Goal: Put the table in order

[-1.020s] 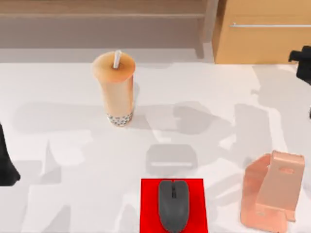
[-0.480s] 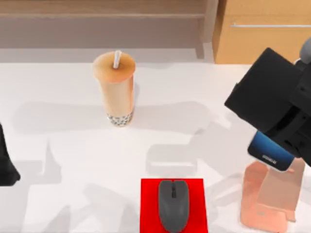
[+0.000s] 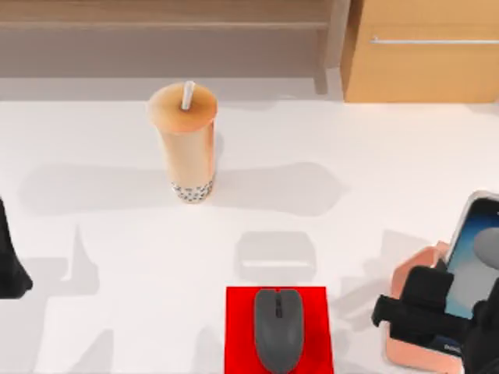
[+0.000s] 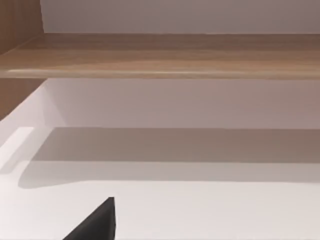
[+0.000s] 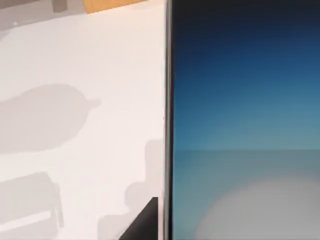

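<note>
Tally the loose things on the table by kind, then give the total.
Cup: 1
Mouse: 1
Red mat: 1
Phone: 1
Pink stand: 1
Total: 5

A plain white table was seen, with an orange-tan cup dotted black at its base, a bright red mat under a dark grey mouse, a salmon-pink stand, a blue-screened phone and a light-brown cabinet
</note>
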